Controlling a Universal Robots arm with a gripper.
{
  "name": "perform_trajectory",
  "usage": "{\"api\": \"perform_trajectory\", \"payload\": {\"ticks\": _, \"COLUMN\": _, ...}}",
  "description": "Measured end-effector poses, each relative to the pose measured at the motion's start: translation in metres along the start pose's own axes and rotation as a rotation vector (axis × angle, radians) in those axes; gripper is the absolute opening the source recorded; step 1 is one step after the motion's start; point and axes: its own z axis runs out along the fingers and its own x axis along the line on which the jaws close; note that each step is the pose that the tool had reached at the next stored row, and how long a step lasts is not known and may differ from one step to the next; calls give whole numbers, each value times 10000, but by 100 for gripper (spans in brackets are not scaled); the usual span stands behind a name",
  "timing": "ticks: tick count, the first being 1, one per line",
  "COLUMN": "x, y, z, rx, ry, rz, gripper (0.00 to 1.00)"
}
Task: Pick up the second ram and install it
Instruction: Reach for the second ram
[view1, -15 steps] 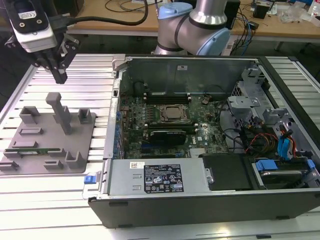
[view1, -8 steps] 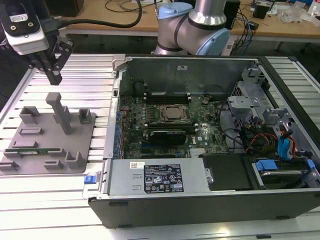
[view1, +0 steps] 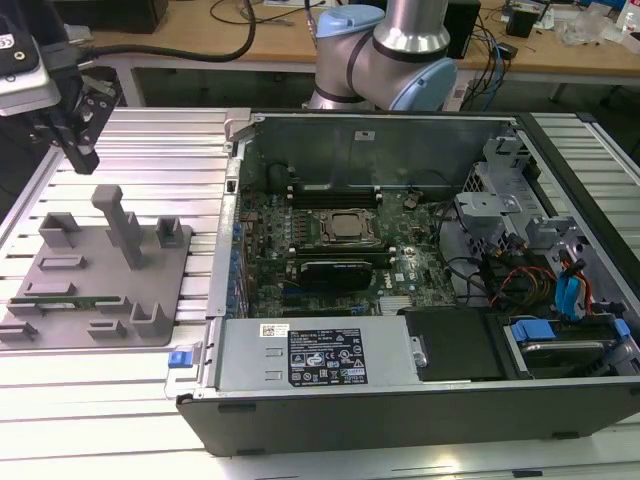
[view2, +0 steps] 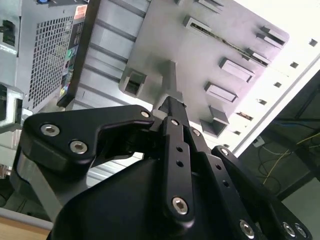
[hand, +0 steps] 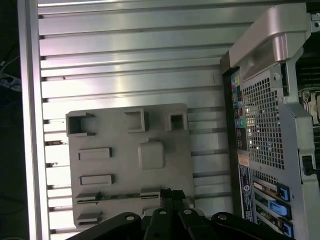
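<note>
Hanging at the exterior view's left, above the grooved table (view1: 150, 140) and just beyond the far edge of the grey fixture plate (view1: 105, 275): the gripper (view1: 84, 158), pinched fully together and gripping nothing (likewise closed up in the second wrist view). Standing on its long edge on that plate, towards its near edge and between low blocks, well apart from the tips: the second ram (view1: 80, 299), a thin green strip. Untouched so far, by the look of it.

Judged from this, a reach for the strip, barely begun. Best handled by spreading wide before going down, not at the last instant. Square the pads to the broad faces, not the ends, and centre along the length to prevent tipping. Pass clear of the tall post (view1: 122, 225) standing mid-plate, near the line of approach. Come down plumb; bear on board edges only, never on chips. Waiting at the exterior view's right: the open computer case (view1: 420, 420), with its motherboard exposed, presumably the destination.
</note>
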Motion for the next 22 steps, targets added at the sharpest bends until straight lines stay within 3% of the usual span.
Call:
{"api": "perform_trajectory", "payload": {"ticks": 8, "x": 170, "y": -14, "z": 19, "rx": 0, "ry": 0, "rz": -1, "gripper": 8}}
{"api": "perform_trajectory", "payload": {"ticks": 22, "x": 292, "y": -108, "z": 137, "rx": 0, "ry": 0, "rz": 0, "gripper": 8}}
